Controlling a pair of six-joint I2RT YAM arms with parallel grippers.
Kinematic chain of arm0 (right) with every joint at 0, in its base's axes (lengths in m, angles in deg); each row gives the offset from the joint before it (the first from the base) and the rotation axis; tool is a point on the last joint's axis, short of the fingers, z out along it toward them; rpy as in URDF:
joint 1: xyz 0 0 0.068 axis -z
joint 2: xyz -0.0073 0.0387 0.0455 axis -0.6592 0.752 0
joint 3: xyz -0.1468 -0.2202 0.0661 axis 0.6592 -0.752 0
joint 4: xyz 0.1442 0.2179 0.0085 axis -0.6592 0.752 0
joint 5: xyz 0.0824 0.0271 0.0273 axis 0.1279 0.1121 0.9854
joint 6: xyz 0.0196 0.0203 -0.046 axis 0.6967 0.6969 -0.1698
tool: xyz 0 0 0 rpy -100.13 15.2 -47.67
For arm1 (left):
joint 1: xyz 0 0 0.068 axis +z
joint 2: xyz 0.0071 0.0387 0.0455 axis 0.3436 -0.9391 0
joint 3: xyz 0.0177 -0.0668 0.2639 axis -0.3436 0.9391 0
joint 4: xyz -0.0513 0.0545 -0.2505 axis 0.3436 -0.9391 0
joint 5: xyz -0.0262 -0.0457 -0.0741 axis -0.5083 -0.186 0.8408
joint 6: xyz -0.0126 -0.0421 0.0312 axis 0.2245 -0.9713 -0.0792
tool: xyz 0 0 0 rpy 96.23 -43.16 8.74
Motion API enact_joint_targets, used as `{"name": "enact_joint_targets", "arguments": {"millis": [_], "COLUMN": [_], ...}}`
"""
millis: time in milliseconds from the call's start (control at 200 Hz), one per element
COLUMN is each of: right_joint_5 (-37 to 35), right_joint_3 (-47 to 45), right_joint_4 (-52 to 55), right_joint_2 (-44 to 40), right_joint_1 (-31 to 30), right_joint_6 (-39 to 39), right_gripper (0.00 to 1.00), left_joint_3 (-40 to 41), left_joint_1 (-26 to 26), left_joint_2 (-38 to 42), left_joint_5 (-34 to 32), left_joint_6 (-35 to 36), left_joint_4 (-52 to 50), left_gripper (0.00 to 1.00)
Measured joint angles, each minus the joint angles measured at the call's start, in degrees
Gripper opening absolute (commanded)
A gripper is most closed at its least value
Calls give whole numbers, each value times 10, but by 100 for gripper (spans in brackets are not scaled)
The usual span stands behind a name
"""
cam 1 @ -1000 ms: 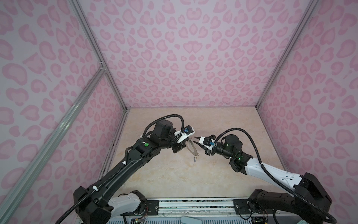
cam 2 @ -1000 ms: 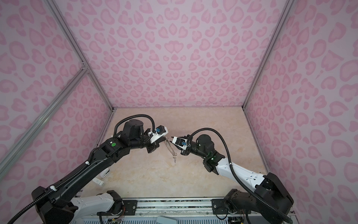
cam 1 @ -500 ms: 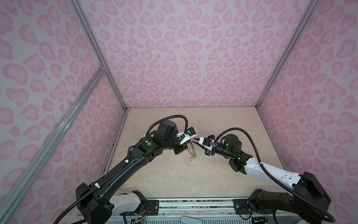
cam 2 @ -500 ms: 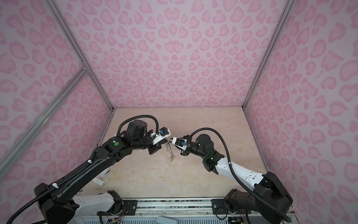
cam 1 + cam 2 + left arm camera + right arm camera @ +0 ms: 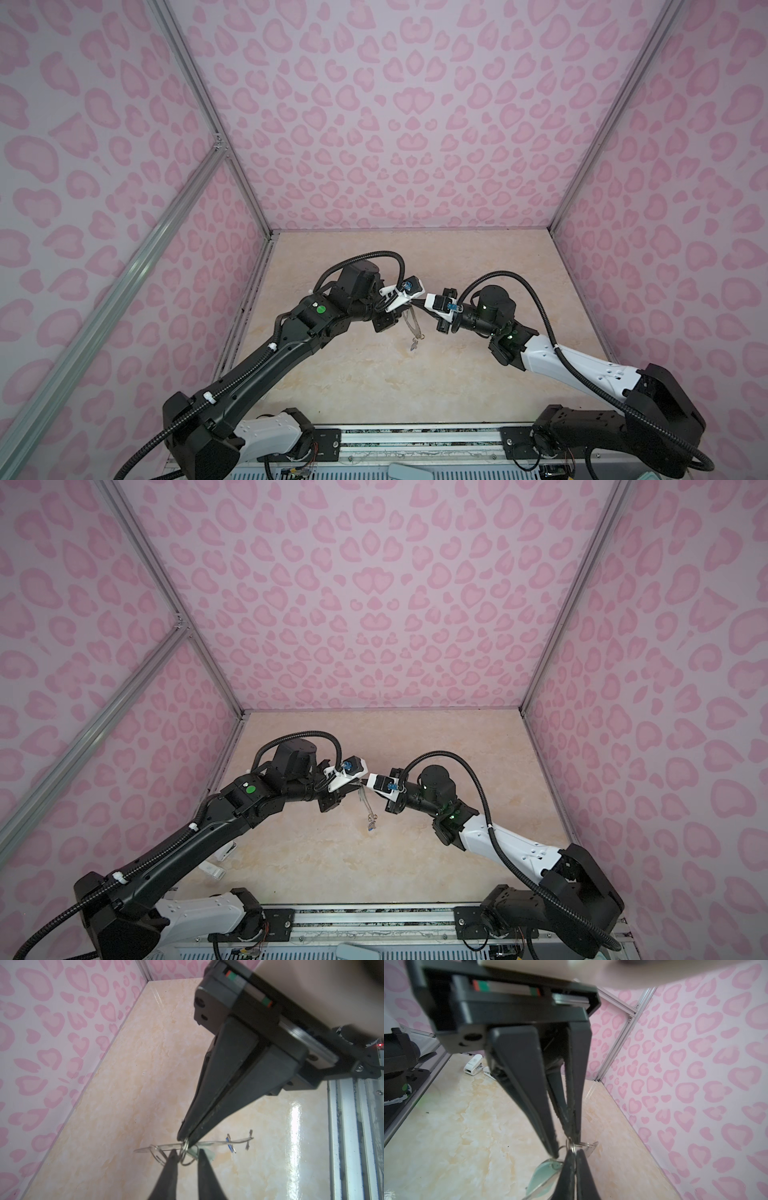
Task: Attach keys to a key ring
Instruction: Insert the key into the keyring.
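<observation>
Top views overhead, wrist views near key ring (image 5: pixel 216 1142)

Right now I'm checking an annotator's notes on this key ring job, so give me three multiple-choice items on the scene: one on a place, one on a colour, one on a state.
1. Where is the key ring?
A. flat on the table
B. raised in the air
C. on the front rail

2. What colour is the head of the small key hanging at its rim?
A. red
B. yellow
C. blue

3. How does the right gripper stand?
A. shut on a wire loop
B. wide open
C. shut on nothing

Answers:
1. B: the left wrist view shows it edge-on at the gripper tips, with keys dangling free.
2. C: the blue shows in the left wrist view.
3. A: its fingertips pinch the loop, while the left gripper has its fingers apart.
</observation>
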Motion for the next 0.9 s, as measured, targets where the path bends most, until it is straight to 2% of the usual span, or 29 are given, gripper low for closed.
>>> {"name": "enact_joint_targets", "arguments": {"millis": [30,60,225,355,590,630,645,670,900], "right_joint_5": [1,3,23,50,110,115,119,124,147], "right_joint_3": [-1,-3,-26,-36,-36,-34,-33,-32,-27], "right_joint_4": [-1,-1,-38,-90,-158,-164,-166,-170,-201], "right_joint_2": [-1,-2,-4,2,25,28,29,31,41], "right_joint_1": [1,4,24,35,37,37,37,38,37], "right_joint_6": [1,4,42,80,134,140,143,148,169], "right_gripper": [0,0,0,0,0,0,0,0,0], "left_joint_3": [6,11,50,98,163,169,170,172,184], "left_joint_1": [0,3,41,61,96,99,101,101,108], "left_joint_2": [6,12,50,76,103,107,108,110,117], "left_joint_5": [0,0,23,63,156,167,172,180,221], "left_joint_6": [1,4,-18,-42,-88,-97,-99,-102,-111], "left_joint_4": [2,5,56,105,209,222,227,235,269], "left_gripper": [35,40,41,38,37,38,34,33,30]}}
